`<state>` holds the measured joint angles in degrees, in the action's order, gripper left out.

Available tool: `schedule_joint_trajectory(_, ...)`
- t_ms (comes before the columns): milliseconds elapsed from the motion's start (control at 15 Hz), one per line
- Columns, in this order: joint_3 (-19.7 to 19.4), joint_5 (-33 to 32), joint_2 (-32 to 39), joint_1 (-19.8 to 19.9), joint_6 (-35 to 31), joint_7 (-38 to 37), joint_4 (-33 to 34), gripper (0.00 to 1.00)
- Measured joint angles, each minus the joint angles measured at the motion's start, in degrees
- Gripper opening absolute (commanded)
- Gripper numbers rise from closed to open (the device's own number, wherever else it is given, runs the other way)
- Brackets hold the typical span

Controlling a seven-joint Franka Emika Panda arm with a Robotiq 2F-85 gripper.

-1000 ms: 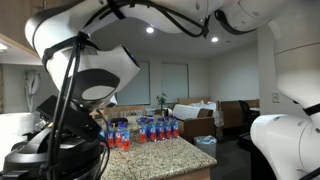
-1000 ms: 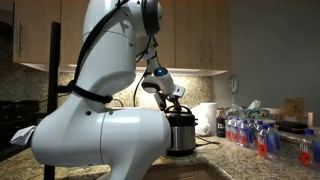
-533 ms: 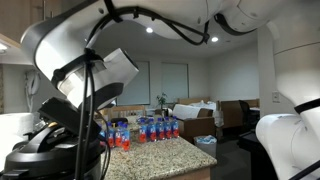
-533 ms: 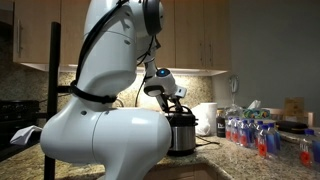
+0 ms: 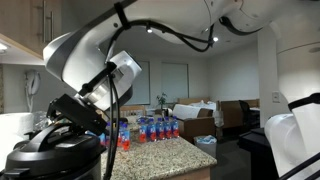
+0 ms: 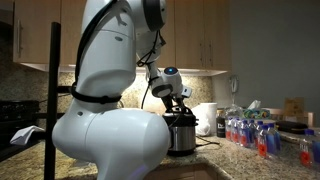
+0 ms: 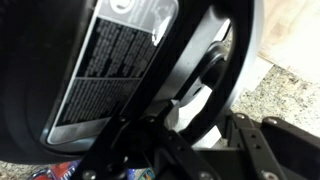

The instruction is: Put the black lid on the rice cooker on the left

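The rice cooker, with a shiny steel body, stands on the counter in an exterior view. The black lid is right at its top, and I cannot tell whether it rests level. My gripper reaches down from the upper left onto the lid. In an exterior view the lid fills the lower left, with the gripper over it. The wrist view is filled by the lid, which carries a printed label. My gripper is part open on a black part of it, with one finger at lower right.
Several bottles with red and blue labels stand on the granite counter beside the cooker. A white paper towel roll stands behind it. Wall cabinets hang above, and the robot's white body blocks the foreground.
The gripper has hardly moved, and the lid is still on the cooker. The jaws have stayed as they were.
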<state>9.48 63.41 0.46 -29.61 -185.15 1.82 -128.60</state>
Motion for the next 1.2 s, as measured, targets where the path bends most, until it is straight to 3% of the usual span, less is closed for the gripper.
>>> schedule_joint_trajectory(200,1.9,-6.4,-1.1,2.8,1.5,-5.2,-1.7,0.68)
schedule_joint_trajectory(667,0.6,-31.4,-2.7,5.4,3.8,-28.3,-5.0,0.68)
schedule_joint_trajectory(1000,1.1,-53.6,-6.2,11.2,13.7,-48.8,-5.5,0.68)
schedule_joint_trajectory(1200,2.5,-61.0,-8.0,12.2,21.8,-56.3,-4.2,0.68)
